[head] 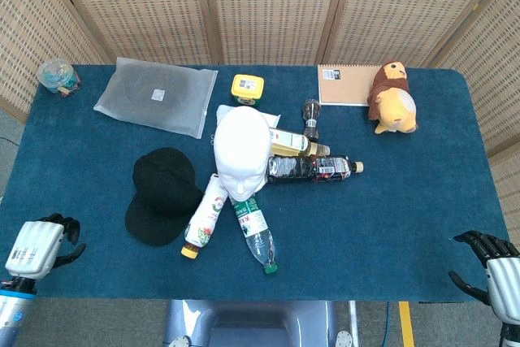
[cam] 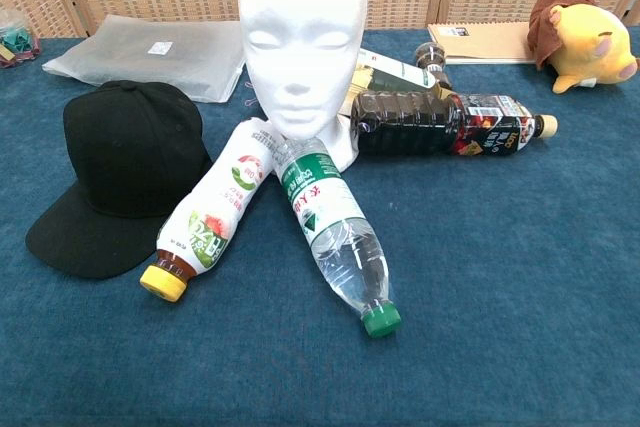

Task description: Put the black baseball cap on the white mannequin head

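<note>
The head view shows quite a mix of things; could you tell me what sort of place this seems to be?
Probably a robot test bench, not a home: a blue-covered table before woven screens, with staged props such as a white mannequin head, a black baseball cap and a plush toy.
</note>
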